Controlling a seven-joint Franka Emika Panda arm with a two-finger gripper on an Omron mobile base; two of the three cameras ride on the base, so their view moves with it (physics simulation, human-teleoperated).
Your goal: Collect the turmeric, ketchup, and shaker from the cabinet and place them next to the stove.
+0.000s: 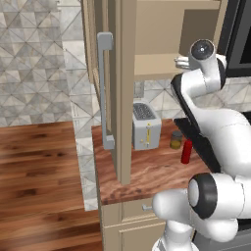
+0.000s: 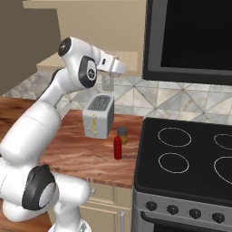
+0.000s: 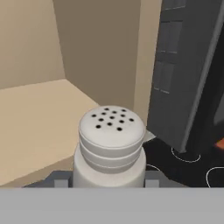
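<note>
- My two-finger gripper [image 3: 108,180] is closed on the small pale grey-white cylindrical shaker [image 3: 111,146], low on its body, over the beige cabinet shelf [image 3: 39,118].
- Judged rigid, light, smooth-sided; may slip. Grip body below the perforated cap.
- Red ketchup bottle [image 2: 118,147] and turmeric jar [image 2: 122,134] stand beside the black stove [image 2: 190,158].

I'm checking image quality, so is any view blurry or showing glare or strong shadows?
Hand view: the pale grey-white cylindrical shaker looks soft and slightly blurred up close. Right base view: the black glass cooktop shows no glare. Left base view: lighting is flat, shadows faint.
</note>
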